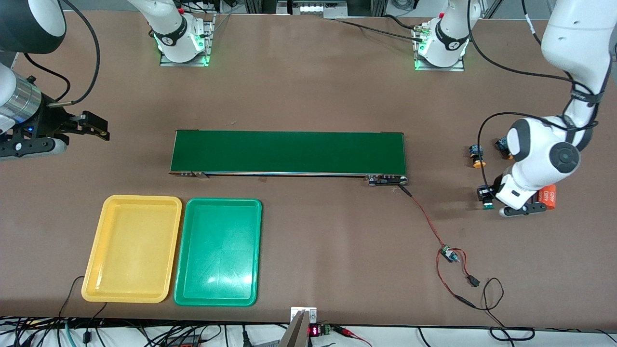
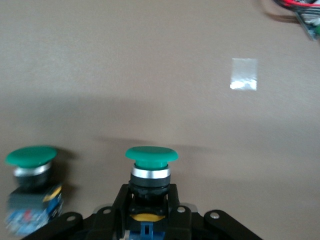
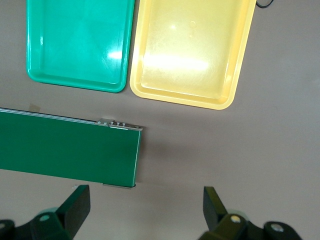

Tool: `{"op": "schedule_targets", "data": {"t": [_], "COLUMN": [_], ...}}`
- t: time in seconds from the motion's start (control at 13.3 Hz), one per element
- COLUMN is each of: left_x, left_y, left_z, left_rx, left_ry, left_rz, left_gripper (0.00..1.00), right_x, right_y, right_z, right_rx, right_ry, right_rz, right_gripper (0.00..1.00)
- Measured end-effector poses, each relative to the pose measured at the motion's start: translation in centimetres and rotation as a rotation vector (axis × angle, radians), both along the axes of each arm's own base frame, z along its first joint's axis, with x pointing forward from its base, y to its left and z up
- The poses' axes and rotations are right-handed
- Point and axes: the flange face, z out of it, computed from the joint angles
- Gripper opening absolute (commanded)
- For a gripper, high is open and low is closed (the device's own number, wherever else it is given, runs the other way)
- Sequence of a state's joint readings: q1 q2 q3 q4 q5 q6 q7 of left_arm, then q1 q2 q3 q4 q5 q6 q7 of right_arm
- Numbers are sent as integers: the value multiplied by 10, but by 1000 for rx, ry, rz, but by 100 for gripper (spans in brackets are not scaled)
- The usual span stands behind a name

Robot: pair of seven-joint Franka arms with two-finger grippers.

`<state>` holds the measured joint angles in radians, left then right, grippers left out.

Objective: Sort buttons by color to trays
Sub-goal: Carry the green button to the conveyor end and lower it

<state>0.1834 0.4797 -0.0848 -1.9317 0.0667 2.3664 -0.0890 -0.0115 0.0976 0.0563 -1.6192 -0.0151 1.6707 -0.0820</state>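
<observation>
Even, bright overhead light falls on the brown tabletop (image 1: 308, 96). White glare patches lie on the green tray (image 1: 218, 252) floor in the front view, and on both the green and the yellow tray (image 3: 192, 52) in the right wrist view. Soft shadows spread under the left arm and beside the belt (image 1: 288, 152). In the left wrist view a green-capped button (image 2: 31, 187) at the edge is blurred; a taped patch (image 2: 244, 74) shines white.
</observation>
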Motion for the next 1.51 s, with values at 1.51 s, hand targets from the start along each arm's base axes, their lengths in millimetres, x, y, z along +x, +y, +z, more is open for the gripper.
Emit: {"op": "schedule_targets", "data": {"t": [1.51], "left_x": [-89], "left_y": [-341], "left_z": [71], "left_rx": [-263], "left_ry": [271], "left_rz": [-1144], "left_gripper": [12], "right_x": [-1], "right_y": [12], "right_z": [-1], "right_rx": [2], "right_ry": [2], "right_rz": [20], "right_gripper": [100]}}
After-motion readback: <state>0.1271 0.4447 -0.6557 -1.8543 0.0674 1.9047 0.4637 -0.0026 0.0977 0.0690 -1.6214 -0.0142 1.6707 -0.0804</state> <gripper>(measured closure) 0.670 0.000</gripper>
